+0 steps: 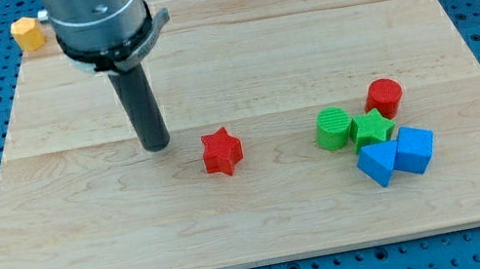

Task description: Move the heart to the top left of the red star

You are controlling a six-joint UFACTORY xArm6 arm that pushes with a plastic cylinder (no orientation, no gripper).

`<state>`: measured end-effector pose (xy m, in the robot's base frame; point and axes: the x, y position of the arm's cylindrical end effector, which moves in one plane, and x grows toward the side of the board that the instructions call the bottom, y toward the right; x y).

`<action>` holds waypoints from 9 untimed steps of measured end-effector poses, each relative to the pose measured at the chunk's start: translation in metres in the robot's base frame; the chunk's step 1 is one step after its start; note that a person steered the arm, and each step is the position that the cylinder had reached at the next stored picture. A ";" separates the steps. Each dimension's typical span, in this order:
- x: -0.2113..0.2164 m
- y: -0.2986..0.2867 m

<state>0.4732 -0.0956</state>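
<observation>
Can't spot a heart for sure; the yellow block [26,33], at the desk's top left corner, is a hexagon. My tip [157,145] sits just left of the red star [221,152]. No pincer here, so no state. Nothing done yet, I'd say.

The table [234,46] is pale, smooth wood with visible grain. The red star [221,151] looks like matt ribbed plastic. My tip [158,146] ends a dark, slightly glossy rod.

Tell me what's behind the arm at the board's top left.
A yellow block shows at the corner, left of the arm. Its right side is clear of the arm, and its shape is a hexagon. My tip rests left of the red star.
</observation>
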 end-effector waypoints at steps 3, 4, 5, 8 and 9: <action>0.026 0.172; 0.019 0.081; -0.037 0.039; -0.281 0.007; -0.282 0.002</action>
<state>0.1915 -0.0933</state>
